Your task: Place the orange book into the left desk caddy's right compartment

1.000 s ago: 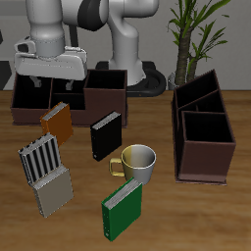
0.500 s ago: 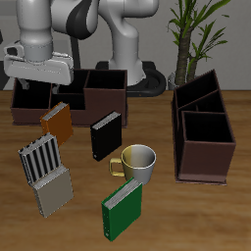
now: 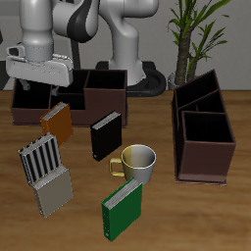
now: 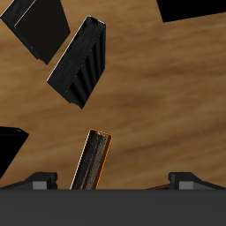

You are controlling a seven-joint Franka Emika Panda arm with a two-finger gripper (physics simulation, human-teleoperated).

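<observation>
Hovering over the orange book, not grabbing yet.
The left desk caddy waits at 10 o'clock. The gripper barely moved since a moment ago; it hangs wide open and empty above the orange book, at 10 o'clock.

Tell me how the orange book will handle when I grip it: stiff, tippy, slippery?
The orange book looks like a thin hardcover, so probably stiff between the fingers. It stands on edge, leaning, so a nudge may well tip it flat. Its covers look smooth, so it might slip. The gripper hangs above it, jaws apart.
</observation>
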